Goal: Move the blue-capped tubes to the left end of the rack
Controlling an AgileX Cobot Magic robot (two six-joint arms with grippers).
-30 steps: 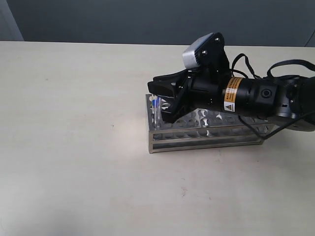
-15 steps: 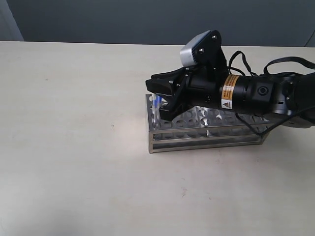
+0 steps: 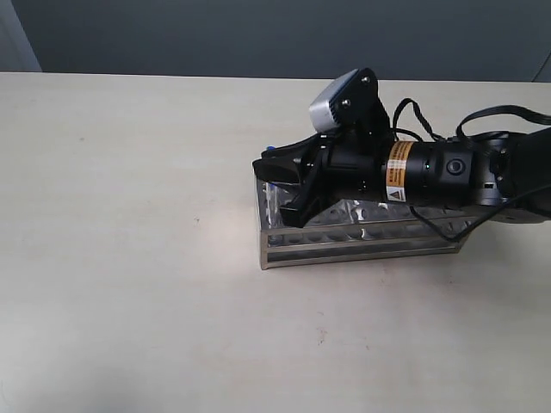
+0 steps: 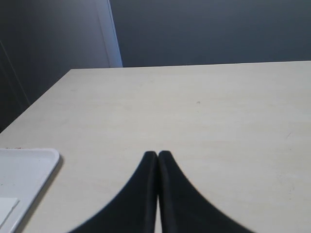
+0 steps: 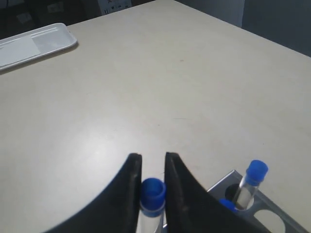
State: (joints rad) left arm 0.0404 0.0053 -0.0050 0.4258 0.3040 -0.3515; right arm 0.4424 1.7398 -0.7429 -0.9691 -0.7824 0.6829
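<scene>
Right end effector (image 5: 153, 155) clamps a blue-capped tube (image 5: 153, 190) at the rack (image 3: 362, 245)'s left end; its arm's yellow label (image 3: 397, 170) is unreadable

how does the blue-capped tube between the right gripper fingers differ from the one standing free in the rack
The gripped clear tube with a bright blue cap is pinched at cap level by the right gripper's black fingers; the other clear blue-capped tube stands in a hole of the shiny steel rack, untouched. The fingers hide most of the gripped tube's body; the other's shows below its cap. Both caps match.
</scene>
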